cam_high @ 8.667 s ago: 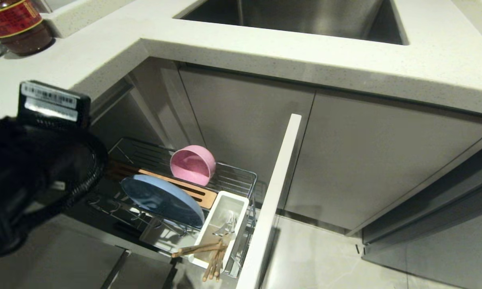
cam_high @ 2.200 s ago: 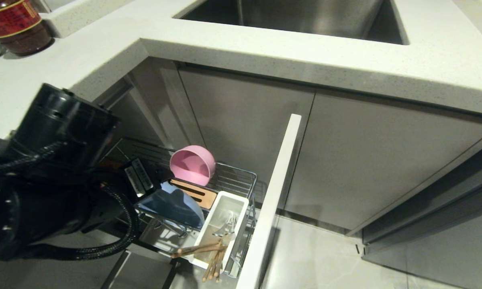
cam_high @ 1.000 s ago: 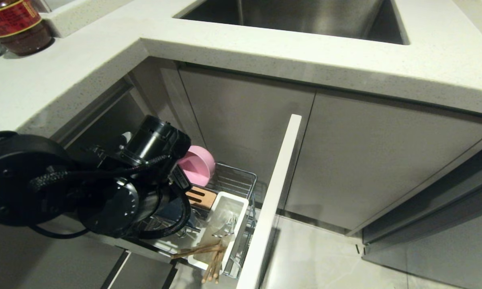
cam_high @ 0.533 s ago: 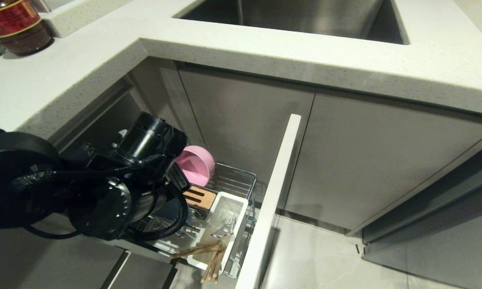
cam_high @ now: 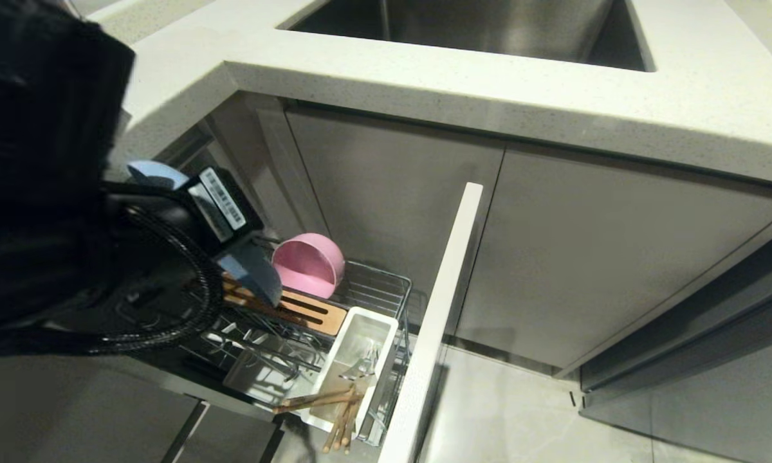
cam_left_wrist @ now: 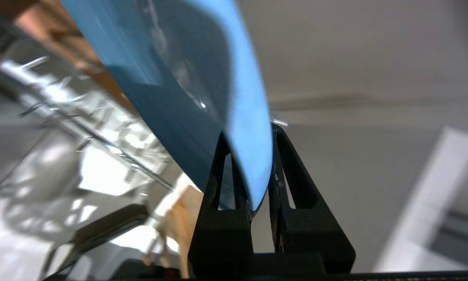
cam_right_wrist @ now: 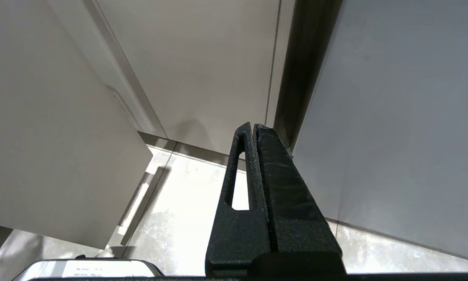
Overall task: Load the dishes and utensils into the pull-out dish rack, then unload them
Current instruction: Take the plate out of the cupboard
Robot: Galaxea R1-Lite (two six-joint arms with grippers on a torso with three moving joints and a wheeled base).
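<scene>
**Blue plate gripped at the rim and clear of its pegs: unloading under way**

The left gripper (cam_left_wrist: 249, 136) has its jaws pinched on the rim of the light-blue plate (cam_left_wrist: 187, 78), the two black fingers (cam_left_wrist: 222, 168) closed to the thickness of that edge, one on each face. In the head view the plate (cam_high: 252, 273) hangs above the pull-out dish rack (cam_high: 386, 283), over the slotted wooden strip (cam_high: 315, 312), largely hidden behind the left arm; the chrome pegs (cam_high: 257, 347) below it stand bare. A second patch of blue shows above the wrist, which I take to be the far edge of the same plate.

Taking the rack as landmark: the pink bowl (cam_high: 309, 263) sits tilted at its rear, just behind the wooden strip. The white utensil cup (cam_high: 354, 366) stands at its front corner, against the white front panel (cam_high: 437, 308). The wooden chopsticks (cam_high: 325, 402) lean out over the cup's near end, and the fork (cam_high: 360, 366) lies inside the cup.

The right gripper (cam_right_wrist: 253, 128) hangs parked facing cabinet doors and floor, jaws pressed together on nothing.

My reading is that the unload half is in hand, with the plate as its first item. The next move calls for carrying the plate up past the countertop (cam_high: 424, 71) edge without clipping it, then laying it flat on the counter. With so narrow a hold on the rim, the plate could well swing or slip if the wrist turns quickly.
</scene>
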